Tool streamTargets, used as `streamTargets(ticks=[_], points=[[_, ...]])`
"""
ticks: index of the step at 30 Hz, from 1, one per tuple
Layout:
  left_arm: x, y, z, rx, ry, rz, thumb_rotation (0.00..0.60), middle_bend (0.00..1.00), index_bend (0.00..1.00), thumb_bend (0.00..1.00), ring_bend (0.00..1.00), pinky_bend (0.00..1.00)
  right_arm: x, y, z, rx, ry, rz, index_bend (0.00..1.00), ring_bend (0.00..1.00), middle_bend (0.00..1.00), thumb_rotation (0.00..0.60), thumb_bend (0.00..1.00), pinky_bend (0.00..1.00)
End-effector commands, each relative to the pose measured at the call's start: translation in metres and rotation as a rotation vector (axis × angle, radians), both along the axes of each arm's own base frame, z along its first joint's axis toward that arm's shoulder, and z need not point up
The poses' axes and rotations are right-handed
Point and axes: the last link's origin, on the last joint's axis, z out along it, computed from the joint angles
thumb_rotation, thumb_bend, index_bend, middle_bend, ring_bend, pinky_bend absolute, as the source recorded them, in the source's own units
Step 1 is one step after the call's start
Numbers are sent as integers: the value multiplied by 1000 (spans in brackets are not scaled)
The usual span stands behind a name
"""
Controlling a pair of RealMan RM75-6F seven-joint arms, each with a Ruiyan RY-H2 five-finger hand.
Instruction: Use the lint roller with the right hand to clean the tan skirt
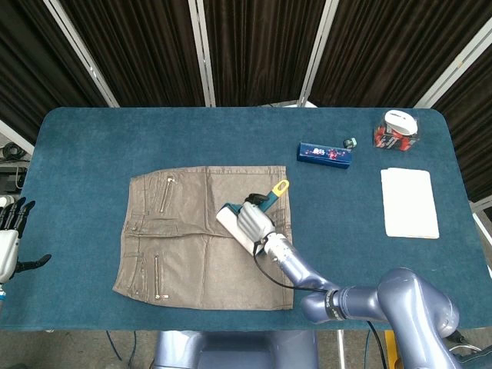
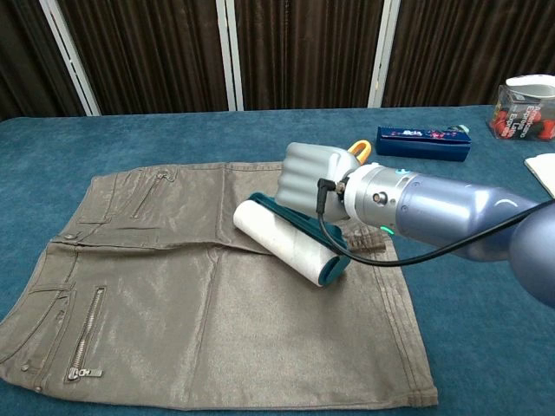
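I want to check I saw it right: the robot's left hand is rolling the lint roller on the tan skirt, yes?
Not quite: it is the right hand that holds the lint roller on the tan skirt, as the chest view shows. The left hand holds nothing, over the table's edge.

Slightly glossy tan skirt [image 2: 217, 303] cloth

Passage and obstruction record. Tan skirt [image 1: 201, 234]: lying flat mid-table; the right hand [image 1: 252, 224] and lint roller [image 2: 282, 240] are occupying its centre-right, leaving the left half with its zips lying open to passage. Far right corner: blue box [image 1: 325, 154], clear jar [image 1: 396, 130] and white cloth [image 1: 409, 202] are crowding it. Left hand [image 1: 9, 240]: hovering over the table's left edge.
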Motion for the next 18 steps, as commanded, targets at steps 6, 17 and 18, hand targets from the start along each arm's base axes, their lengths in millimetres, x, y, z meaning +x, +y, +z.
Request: streamTargets(ticks=[6,17,18], points=[[-1,1,0,-2,1,3,600,0,0,0,0,0,8,15,-4,35,-2,43,594,540,633,600,757,551],[0,1,-3,-8,8,4,600,0,0,0,0,0,-3,17,1,28,26,70,597,540,633,600,757,551],[-1,1,-3,-9,9,5,600,0,0,0,0,0,-5,14,3,16,31,69,597,540,633,600,757,551]])
